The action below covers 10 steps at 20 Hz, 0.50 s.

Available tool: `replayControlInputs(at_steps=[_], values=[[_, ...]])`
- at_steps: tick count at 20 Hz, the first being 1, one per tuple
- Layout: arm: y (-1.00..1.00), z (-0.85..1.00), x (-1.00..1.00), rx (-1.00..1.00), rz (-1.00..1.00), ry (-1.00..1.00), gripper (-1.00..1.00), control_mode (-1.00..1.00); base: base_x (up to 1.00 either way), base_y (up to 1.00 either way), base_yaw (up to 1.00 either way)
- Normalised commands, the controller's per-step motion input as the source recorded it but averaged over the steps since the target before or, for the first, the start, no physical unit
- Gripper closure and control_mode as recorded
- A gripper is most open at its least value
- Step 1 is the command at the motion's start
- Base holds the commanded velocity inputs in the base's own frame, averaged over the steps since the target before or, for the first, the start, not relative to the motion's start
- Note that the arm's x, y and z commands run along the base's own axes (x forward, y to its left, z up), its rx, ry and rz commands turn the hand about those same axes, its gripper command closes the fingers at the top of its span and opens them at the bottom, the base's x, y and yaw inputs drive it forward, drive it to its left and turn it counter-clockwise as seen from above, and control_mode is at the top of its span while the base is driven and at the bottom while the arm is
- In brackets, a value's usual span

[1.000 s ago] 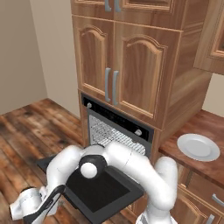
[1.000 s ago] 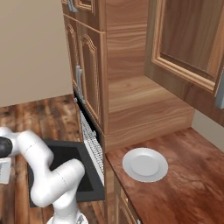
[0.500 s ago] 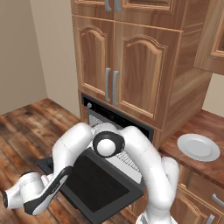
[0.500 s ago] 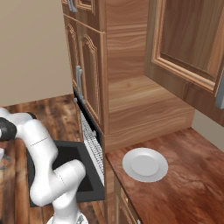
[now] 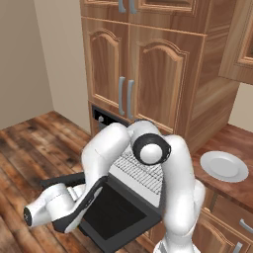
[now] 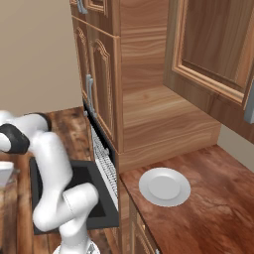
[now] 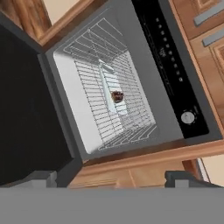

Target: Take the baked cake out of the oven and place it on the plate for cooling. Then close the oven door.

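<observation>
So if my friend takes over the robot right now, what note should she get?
Gripper: jaws open, holding nothing, out in front of the oven.
Oven door: folded down, fully open.
Baked cake: inside the oven, on a pale tray on the wire rack.
Plate: on the counter right of the oven, nothing on it.
Done: door opened.
Left: reach in, grab the cake, set it on the plate, shut the door.
</observation>
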Motion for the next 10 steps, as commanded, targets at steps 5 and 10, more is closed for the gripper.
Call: replayControlInputs(at_steps=[5,10], values=[[-0.87,0.05,0.01,0.04,0.0,-0.15,-1.0,-1.0,0.0,0.0,0.0],[-0.76,0.0,0.11,0.04,0.0,-0.09,-1.0,-1.0,0.0,0.0,0.0]])
